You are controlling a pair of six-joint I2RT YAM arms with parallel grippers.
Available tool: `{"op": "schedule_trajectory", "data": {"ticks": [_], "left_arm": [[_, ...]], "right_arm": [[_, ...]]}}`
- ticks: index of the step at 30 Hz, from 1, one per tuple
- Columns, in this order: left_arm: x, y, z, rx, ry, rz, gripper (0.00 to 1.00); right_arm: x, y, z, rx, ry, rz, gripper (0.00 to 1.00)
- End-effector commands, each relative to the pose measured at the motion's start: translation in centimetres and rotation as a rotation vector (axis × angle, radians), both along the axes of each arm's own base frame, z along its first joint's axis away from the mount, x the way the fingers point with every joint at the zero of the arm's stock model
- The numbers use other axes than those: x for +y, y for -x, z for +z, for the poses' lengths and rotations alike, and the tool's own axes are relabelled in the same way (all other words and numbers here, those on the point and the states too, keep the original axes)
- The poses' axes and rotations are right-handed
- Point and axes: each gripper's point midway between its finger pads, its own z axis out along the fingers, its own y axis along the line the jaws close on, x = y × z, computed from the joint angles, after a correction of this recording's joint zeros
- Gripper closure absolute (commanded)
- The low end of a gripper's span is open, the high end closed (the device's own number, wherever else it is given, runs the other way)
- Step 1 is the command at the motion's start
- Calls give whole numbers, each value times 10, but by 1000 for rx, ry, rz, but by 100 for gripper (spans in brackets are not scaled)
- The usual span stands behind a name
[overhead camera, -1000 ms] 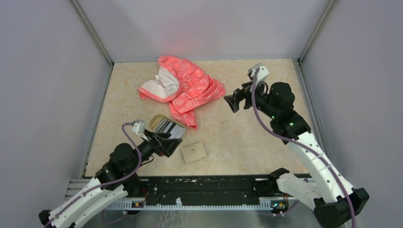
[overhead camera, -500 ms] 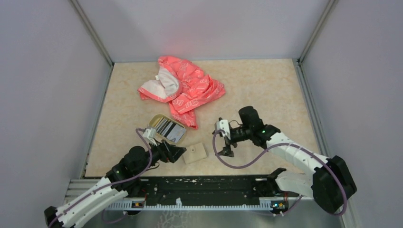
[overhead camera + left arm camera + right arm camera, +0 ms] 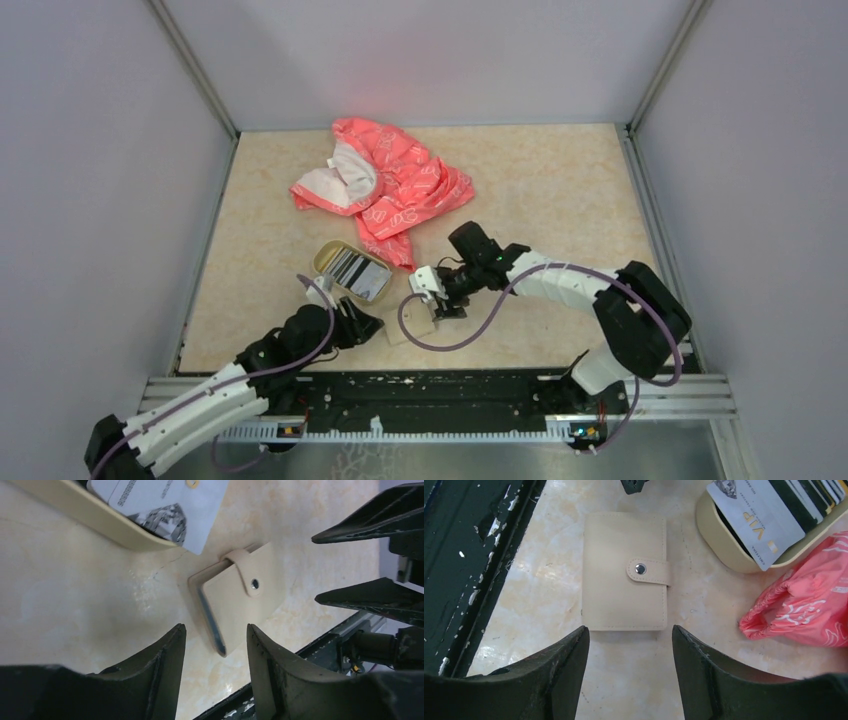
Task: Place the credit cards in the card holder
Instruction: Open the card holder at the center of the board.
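Observation:
The tan card holder [image 3: 619,587] lies flat and snapped shut on the table near the front rail, between my two grippers. My right gripper [image 3: 630,628] is open, its tips just short of the holder's near edge. From the opposite side my left gripper [image 3: 216,627] is also open, with the holder's [image 3: 240,597] corner just ahead of its tips. Neither holds anything. The credit cards [image 3: 764,515] stand stacked in the oval dish [image 3: 719,545], a white one on top. In the top view the card holder [image 3: 402,330] is partly covered by the right wrist.
The pink-red cloth [image 3: 385,185] lies crumpled at the back, its edge touching the dish [image 3: 352,270]. The black front rail [image 3: 420,390] runs close in front of the holder. Grey walls close in the table on three sides.
The right arm swung down from the back right to the card holder. The left gripper pulled back from the dish and lowered beside the holder. Both sets of jaws narrowed.

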Motion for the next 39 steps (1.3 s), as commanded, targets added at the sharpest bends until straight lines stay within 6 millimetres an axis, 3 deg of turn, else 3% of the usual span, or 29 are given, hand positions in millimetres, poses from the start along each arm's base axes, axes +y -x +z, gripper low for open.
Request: {"op": "schedule_trajectory", "data": {"ticks": [1, 5, 10, 13, 21, 33, 39], "left_arm": [[-5, 1, -10, 65, -4, 4, 48], [-16, 7, -20, 118, -14, -50, 53], [-29, 10, -26, 153, -10, -97, 59], [-35, 11, -26, 157, 6, -122, 62], [-44, 15, -25, 164, 25, -173, 70], [-52, 16, -28, 166, 29, -209, 85], [-57, 17, -28, 171, 41, -235, 87]], "right_arm": [[20, 4, 1, -54, 12, 38, 41], [29, 10, -4, -62, 19, 36, 47], [37, 7, 0, -108, 0, 12, 62], [38, 5, -2, -147, 7, 5, 64], [43, 13, -18, -181, 53, 32, 64], [48, 10, -29, -251, 96, 12, 64], [45, 16, -40, -274, 138, 44, 64]]}}
